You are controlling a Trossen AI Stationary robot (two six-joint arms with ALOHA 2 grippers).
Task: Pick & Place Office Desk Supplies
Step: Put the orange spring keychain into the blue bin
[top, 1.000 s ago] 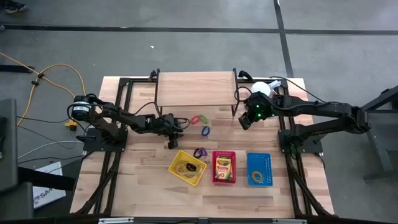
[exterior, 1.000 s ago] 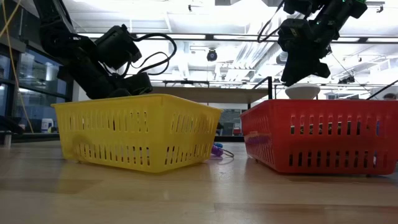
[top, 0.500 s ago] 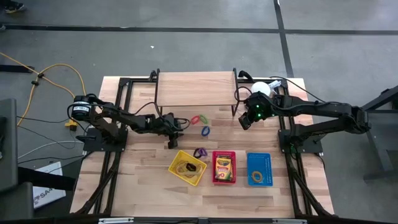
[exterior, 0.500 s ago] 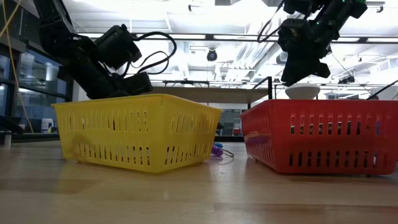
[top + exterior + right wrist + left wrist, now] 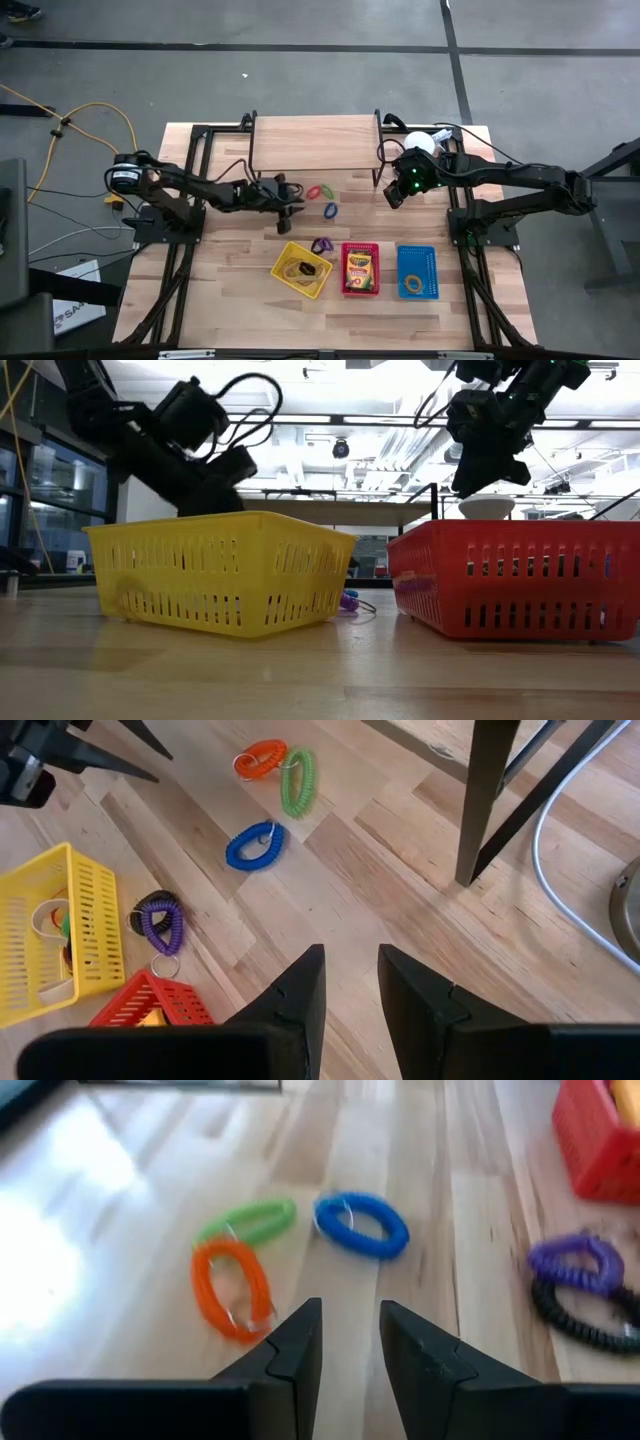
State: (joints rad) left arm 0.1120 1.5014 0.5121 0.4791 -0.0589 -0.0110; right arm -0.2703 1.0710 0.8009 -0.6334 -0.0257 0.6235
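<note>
Coil rings, orange point(image 5: 232, 1288), green point(image 5: 250, 1221) and blue point(image 5: 361, 1225), lie mid-frame on pale wood planks point(image 5: 400, 1140); my left claw point(image 5: 349, 1342) hovers slightly parted, empty.

A yellow slotted plastic basket point(image 5: 222, 568) sits at nine o'clock on the pale wooden tabletop point(image 5: 300, 675), a red slotted plastic basket point(image 5: 515, 575) at three o'clock. Between them lies a small purple coiled ring point(image 5: 348, 600). Two dark arms hang above, one over each basket
</note>
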